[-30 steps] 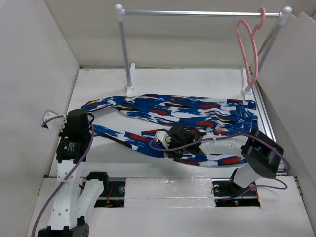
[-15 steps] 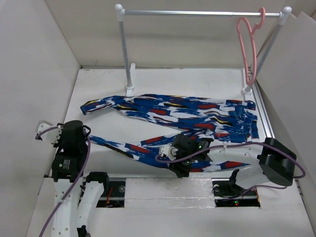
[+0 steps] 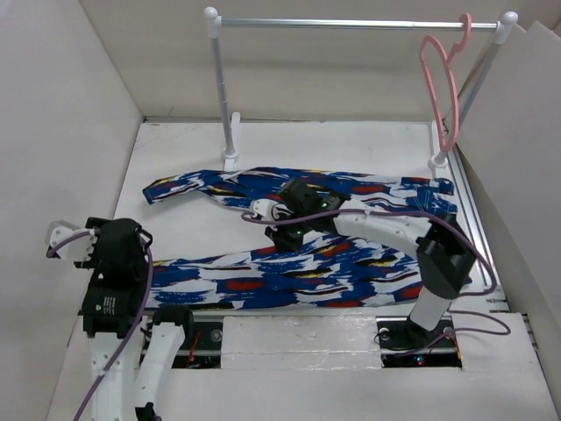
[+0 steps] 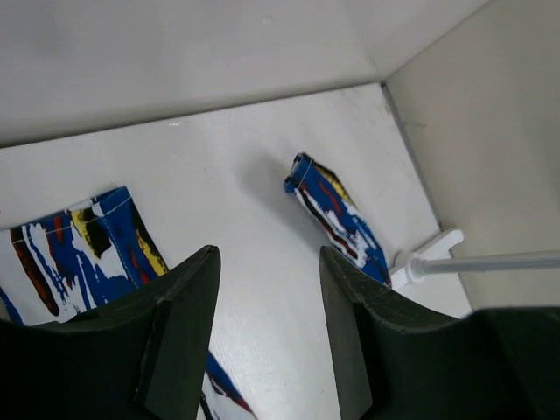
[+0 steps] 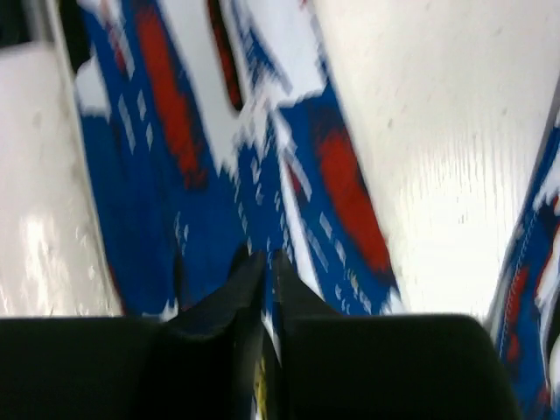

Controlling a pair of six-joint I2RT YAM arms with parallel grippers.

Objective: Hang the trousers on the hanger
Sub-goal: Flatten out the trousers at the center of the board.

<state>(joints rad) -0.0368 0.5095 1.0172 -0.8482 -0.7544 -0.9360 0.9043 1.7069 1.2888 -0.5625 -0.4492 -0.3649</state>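
The trousers [image 3: 351, 189] lie flat on the white table, one leg along the back and the other leg [image 3: 289, 279] along the front edge. My right gripper [image 3: 279, 232] hovers over the gap between the two legs. In the right wrist view its fingers [image 5: 267, 255] stand almost together above the blurred print [image 5: 166, 131], and no cloth rises with them. My left gripper [image 3: 118, 230] is at the table's left side, open over bare table [image 4: 267, 254], with one cuff [image 4: 79, 245] to its left and the other cuff [image 4: 337, 214] ahead. The pink hanger [image 3: 465, 24] hangs at the rail's right end.
A silver rail [image 3: 351, 24] on two white posts [image 3: 223, 96] spans the back of the table; its foot and bar [image 4: 490, 262] show in the left wrist view. White walls [image 3: 61, 105] close in on the left and right. The arm bases sit at the near edge.
Both grippers let go of the front leg, which now lies spread along the front edge. The right gripper moved back to the middle and closed again. The left gripper drew back left.
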